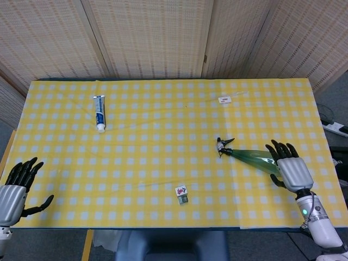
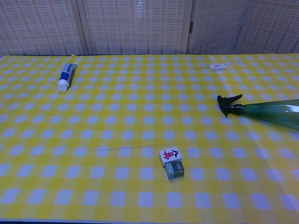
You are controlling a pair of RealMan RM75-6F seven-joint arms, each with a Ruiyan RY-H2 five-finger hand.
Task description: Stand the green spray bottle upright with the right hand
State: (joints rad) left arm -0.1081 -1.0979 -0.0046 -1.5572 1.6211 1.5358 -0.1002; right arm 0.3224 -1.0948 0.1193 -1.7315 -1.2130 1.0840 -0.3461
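Two silver-and-black robot hands

The right hand [image 1: 289,168] and left hand [image 1: 15,185] have ribbed silver metal backs and black fingers; a small green light shows on the right's pale wrist.

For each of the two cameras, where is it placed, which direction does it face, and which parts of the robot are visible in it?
Head view: high above the near table edge, looking steeply down on the yellow checked tablecloth; the left robot hand and right robot hand both show.
Chest view: low at the near edge, looking across the table towards the woven screen; nothing of the robot shows.
Shared: green spray bottle lying on its side, toothpaste tube, mahjong tile.
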